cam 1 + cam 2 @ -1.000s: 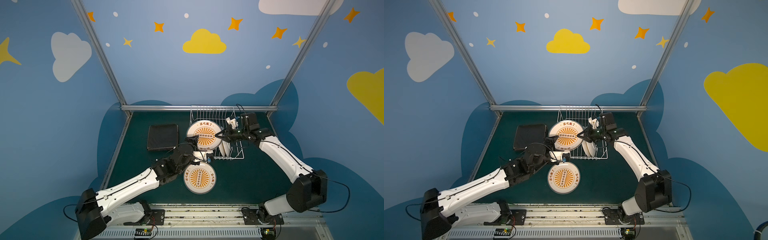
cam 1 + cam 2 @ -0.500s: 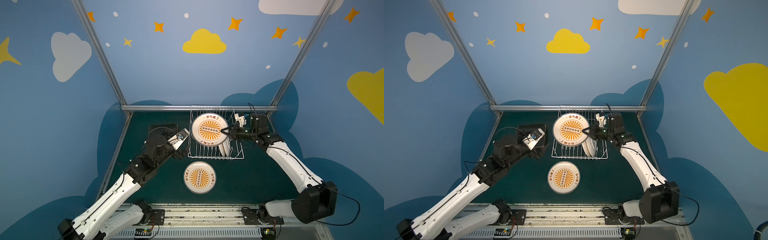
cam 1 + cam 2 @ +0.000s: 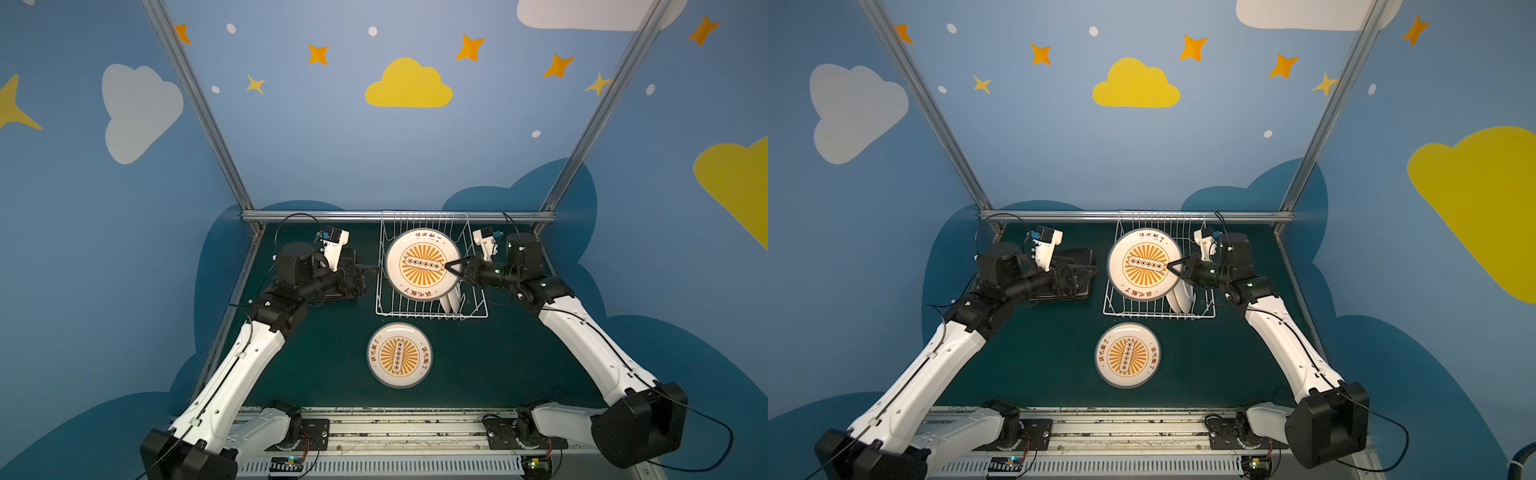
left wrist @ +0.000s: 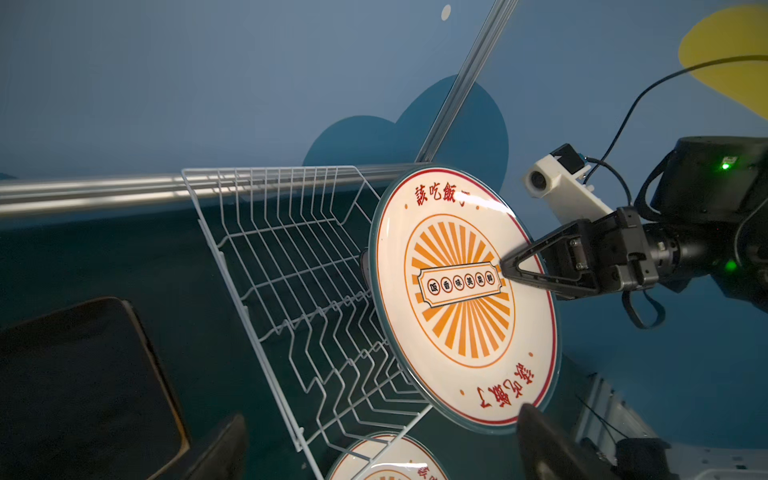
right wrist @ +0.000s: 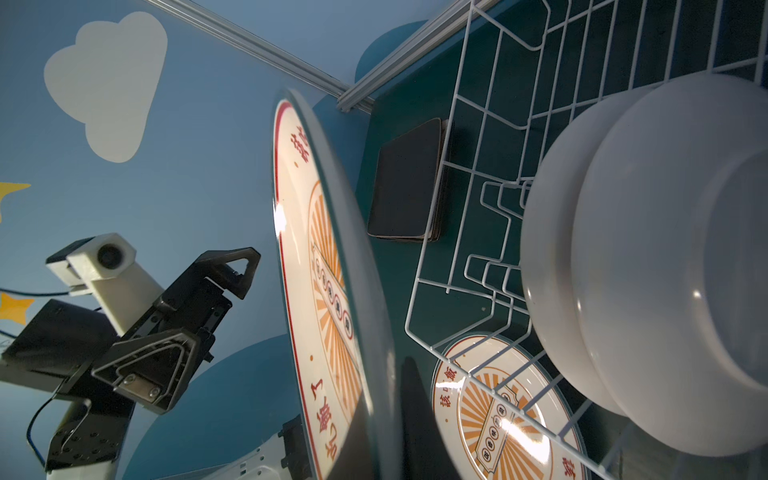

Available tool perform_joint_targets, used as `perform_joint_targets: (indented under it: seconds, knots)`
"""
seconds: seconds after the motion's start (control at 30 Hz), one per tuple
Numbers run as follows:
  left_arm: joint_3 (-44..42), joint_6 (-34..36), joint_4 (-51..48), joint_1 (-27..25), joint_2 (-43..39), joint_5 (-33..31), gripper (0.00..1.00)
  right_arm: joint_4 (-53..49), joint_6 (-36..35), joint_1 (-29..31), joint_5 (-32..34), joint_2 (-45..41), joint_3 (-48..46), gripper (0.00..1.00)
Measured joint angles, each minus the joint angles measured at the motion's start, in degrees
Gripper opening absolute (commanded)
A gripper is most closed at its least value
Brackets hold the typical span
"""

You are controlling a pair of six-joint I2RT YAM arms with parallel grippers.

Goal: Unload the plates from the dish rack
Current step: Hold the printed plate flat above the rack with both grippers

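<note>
I am holding my left gripper (image 3: 368, 277) spread wide by the stack of black plates (image 5: 405, 183), at 9 o'clock from the dish rack (image 3: 419, 311). A flat round plate (image 3: 399, 354) is lying at 6 o'clock from it. My right gripper (image 3: 451, 266) is pinching a tilted round plate (image 3: 415, 276) over the rack, from its 3 o'clock edge.

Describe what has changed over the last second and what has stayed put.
The left gripper, open and empty, swung from beside the plate on the table back to the left, over the black plates. The right gripper, shut on a round plate, lifted it slightly higher over the rack. Nothing was grasped or released. The plate on the table, black plates, rack and its two white plates stayed put.
</note>
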Motion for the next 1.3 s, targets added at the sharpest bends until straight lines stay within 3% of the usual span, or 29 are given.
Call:
perform_joint_targets:
  seconds: [0.4, 0.63, 1.03, 1.17, 1.3]
  knots:
    - [4.31, -11.89, 7.17, 0.31, 13.44, 18.95, 0.99, 6.36, -2.75, 0.00, -1.22, -1.55, -2.16, 0.00]
    - [5.64, -14.80, 9.38, 0.20, 18.14, 24.02, 0.95, 8.46, -2.93, 0.00, -2.95, -0.55, -2.16, 0.00]
    - [6.12, -17.57, 11.52, -1.86, 20.57, 26.34, 0.71, 9.11, -2.95, 0.22, -5.03, 1.44, -2.25, 0.00]
    - [6.88, -17.79, 11.67, -2.25, 20.94, 26.62, 0.57, 9.16, -2.95, 0.57, -5.03, 1.70, -2.27, 0.00]
    - [7.21, -17.75, 11.47, -2.25, 21.07, 26.75, 0.36, 9.62, -2.95, 0.87, -5.05, 1.79, -2.27, 0.00]
